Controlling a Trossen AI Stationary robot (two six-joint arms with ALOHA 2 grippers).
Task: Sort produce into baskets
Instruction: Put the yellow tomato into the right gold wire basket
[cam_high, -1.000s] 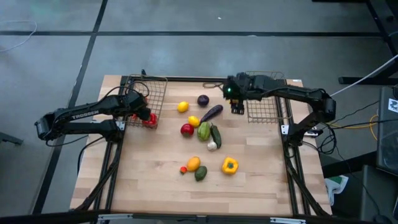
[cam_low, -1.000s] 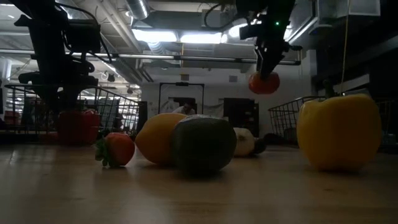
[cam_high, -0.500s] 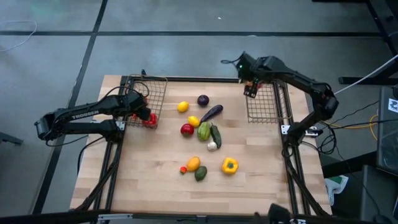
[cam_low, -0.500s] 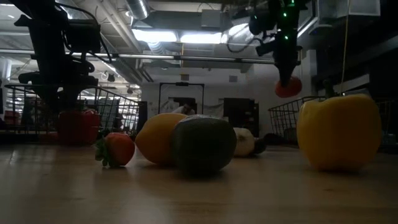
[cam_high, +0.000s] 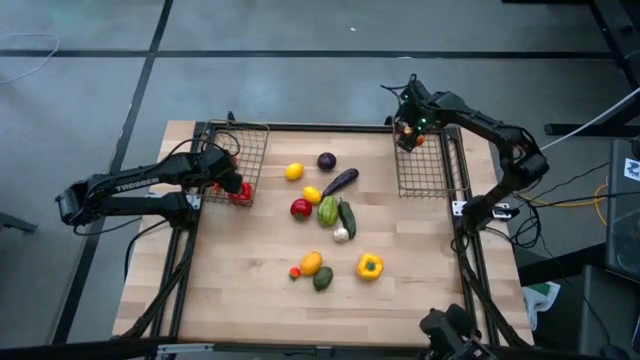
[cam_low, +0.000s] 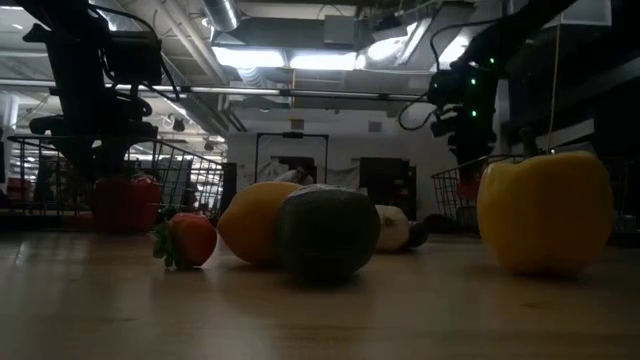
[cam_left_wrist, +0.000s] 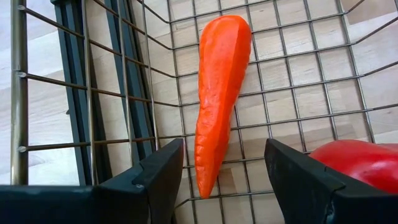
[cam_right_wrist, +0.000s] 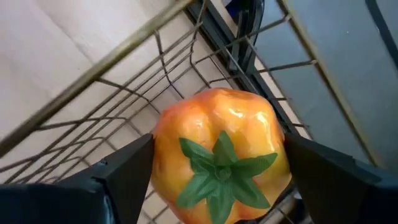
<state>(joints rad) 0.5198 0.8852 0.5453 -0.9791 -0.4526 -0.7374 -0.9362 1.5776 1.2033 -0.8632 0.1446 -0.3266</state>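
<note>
The left gripper (cam_high: 237, 184) hangs over the left basket (cam_high: 237, 158), which sits at the table's (cam_high: 250, 280) far-left corner. Its fingers (cam_left_wrist: 163, 180) stand partly open with nothing between them. On the basket floor just ahead of them lies a carrot (cam_left_wrist: 217, 99), its long axis running away from the gripper and its thin tip pointing back towards the fingers. A red pepper (cam_high: 241, 193) rests beside it at the basket's near end.

In the middle of the table the loose produce lies in two groups. The far group holds a lemon (cam_high: 293, 172), a round purple piece (cam_high: 326, 160), an eggplant (cam_high: 340, 181) lying slantwise, a red piece (cam_high: 300, 208) and a cucumber (cam_high: 347, 218) with its long axis roughly front to back. The near group includes a yellow pepper (cam_high: 369, 266) and an avocado (cam_high: 322, 279).

At the far-right corner, the right gripper (cam_high: 408, 135) holds an orange tomato-like fruit (cam_right_wrist: 219, 158) between widely spread fingers, green stem cap facing the wrist camera, over the far end of the right basket (cam_high: 425, 170).
</note>
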